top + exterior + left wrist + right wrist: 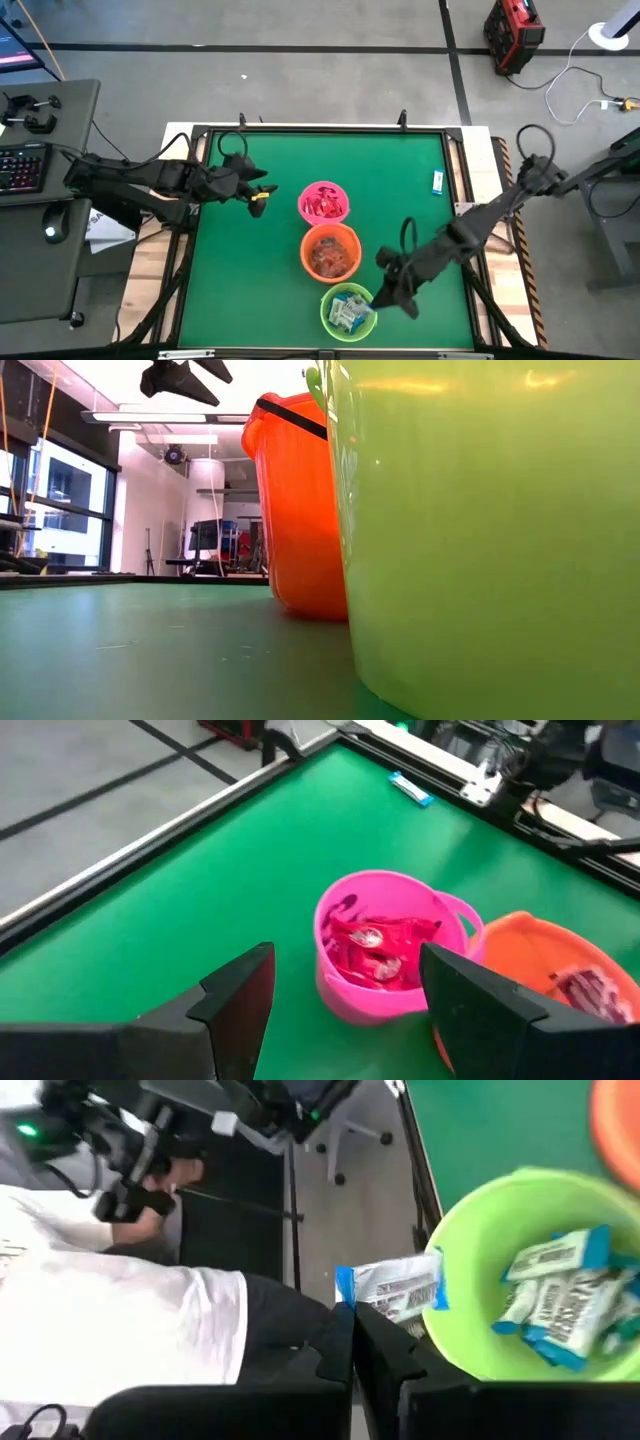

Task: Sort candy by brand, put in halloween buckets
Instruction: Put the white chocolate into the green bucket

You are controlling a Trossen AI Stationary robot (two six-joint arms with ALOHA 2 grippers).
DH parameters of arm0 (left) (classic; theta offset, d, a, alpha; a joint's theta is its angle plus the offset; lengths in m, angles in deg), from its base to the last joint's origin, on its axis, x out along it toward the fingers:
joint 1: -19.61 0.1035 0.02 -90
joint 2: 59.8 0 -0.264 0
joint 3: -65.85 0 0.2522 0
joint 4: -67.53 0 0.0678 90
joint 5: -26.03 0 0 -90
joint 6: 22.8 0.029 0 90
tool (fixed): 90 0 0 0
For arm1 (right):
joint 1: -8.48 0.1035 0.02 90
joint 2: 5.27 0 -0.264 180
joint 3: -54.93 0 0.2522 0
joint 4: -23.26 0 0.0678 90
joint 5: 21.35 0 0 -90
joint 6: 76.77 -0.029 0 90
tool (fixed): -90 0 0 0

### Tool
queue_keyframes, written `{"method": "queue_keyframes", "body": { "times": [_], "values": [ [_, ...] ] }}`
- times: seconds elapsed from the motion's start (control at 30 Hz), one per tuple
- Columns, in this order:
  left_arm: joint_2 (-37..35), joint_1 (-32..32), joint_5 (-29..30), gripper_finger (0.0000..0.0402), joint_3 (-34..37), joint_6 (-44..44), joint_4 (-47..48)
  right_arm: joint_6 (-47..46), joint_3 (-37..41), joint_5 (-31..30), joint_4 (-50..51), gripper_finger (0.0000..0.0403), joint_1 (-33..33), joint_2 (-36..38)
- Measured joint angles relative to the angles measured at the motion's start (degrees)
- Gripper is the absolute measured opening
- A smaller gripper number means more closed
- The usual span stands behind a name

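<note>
Lime bucket [490, 530] fills low view, rim cut off; orange bucket [300, 510] half hidden behind it; pink bucket unseen there.

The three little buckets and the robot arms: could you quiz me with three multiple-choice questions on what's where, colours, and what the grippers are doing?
1. Where does the one candy outside the buckets lie?
A. near the table's far right edge
B. beside the pink bucket
C. under the left arm

2. What colour bucket holds the blue-and-white candies?
A. pink
B. orange
C. lime green

3. What is the right gripper doing?
A. hanging open, empty
B. pinching a blue-and-white candy
C. gripping a bucket rim

A: the stray candy lies there.
C: the green bucket holds them.
B: the right gripper pinches a candy at that bucket's rim.
</note>
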Motion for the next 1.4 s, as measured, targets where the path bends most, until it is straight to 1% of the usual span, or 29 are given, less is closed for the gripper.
{"method": "queue_keyframes", "body": {
  "times": [0.13, 0.23, 0.33, 0.4, 0.5, 0.57, 0.7, 0.77, 0.8, 0.87, 0.97, 1.03, 1.1, 1.13, 1.2, 1.27, 1.3, 1.33, 1.4],
  "values": [
    [-0.01, 0.01, 1.62, 0.0239, 0.00, -0.60, -0.04, -2.48, 0.00, 0.89, -3.45, 0.0000, 0.99, -5.76],
    [0.00, 0.01, 2.31, 0.0239, 0.00, -1.14, -0.07, -3.54, 0.00, 4.49, -2.39, 0.0000, 0.90, -9.09],
    [-0.01, 0.01, 2.58, 0.0239, 0.00, -1.14, -0.07, -5.17, 0.00, 4.42, -0.67, 0.0002, 0.84, -10.51],
    [-0.01, 0.01, 2.60, 0.0239, 0.00, -1.14, -0.04, -6.16, 0.00, 3.78, -0.60, 0.0010, 0.84, -11.01],
    [0.00, 0.01, 2.60, 0.0239, 0.00, -1.14, -0.05, -6.68, 0.00, 3.61, -0.83, 0.0042, 0.83, -11.24],
    [-0.01, 0.01, 2.60, 0.0239, 0.00, -1.11, -0.04, -6.63, 0.00, 3.56, -1.02, 0.0075, 0.82, -11.24],
    [-0.01, 0.03, 2.62, 0.0239, 0.00, -1.08, -0.04, -5.85, 0.00, 1.01, -1.13, 0.0147, 0.58, -11.24],
    [-0.01, 0.03, 2.64, 0.0239, 0.00, -1.05, -0.02, -4.73, 0.00, 0.85, -1.13, 0.0176, 0.05, -11.23],
    [-0.01, 0.03, 2.64, 0.0239, 0.00, -1.05, -0.02, -4.41, 0.00, 1.13, -1.20, 0.0187, -0.33, -11.24],
    [0.01, 0.03, 2.66, 0.0239, 0.00, -1.03, 0.00, -3.52, -0.34, 3.83, -1.63, 0.0199, -1.14, -11.24],
    [-0.01, 0.05, 2.66, 0.0239, 0.00, -0.91, 0.02, 0.32, -3.53, 7.40, 0.19, 0.0199, -1.99, -11.27],
    [-0.01, 0.05, 2.69, 0.0239, 0.00, -0.29, 0.02, 4.11, -7.47, 7.52, 6.71, 0.0196, -2.57, -11.24],
    [-0.01, 0.05, 2.72, 0.0239, 0.00, 0.35, 0.04, 8.08, -12.28, 5.32, 17.27, 0.0192, -3.52, -11.24],
    [-0.01, 0.05, 2.73, 0.0239, 0.00, 0.48, 0.04, 9.51, -14.76, 2.45, 23.48, 0.0190, -4.13, -11.24],
    [0.01, 0.05, 2.73, 0.0239, 0.00, 0.55, 0.09, 10.92, -19.33, -5.15, 35.78, 0.0189, -5.46, -11.22],
    [-0.01, 0.05, 2.73, 0.0239, 0.00, 0.57, 0.38, 10.30, -22.95, -12.61, 48.36, 0.0188, -7.00, -11.21],
    [-0.01, 0.05, 2.73, 0.0239, 0.00, 0.58, 0.67, 9.14, -24.12, -14.98, 54.07, 0.0188, -8.19, -11.15],
    [-0.01, 0.05, 2.72, 0.0239, 0.00, 0.64, 0.94, 7.63, -24.71, -16.17, 59.92, 0.0188, -9.55, -11.09],
    [0.00, 0.05, 2.71, 0.0239, 0.00, 1.07, 1.38, 5.16, -24.41, -15.88, 70.82, 0.0188, -12.73, -11.09]
  ]
}}
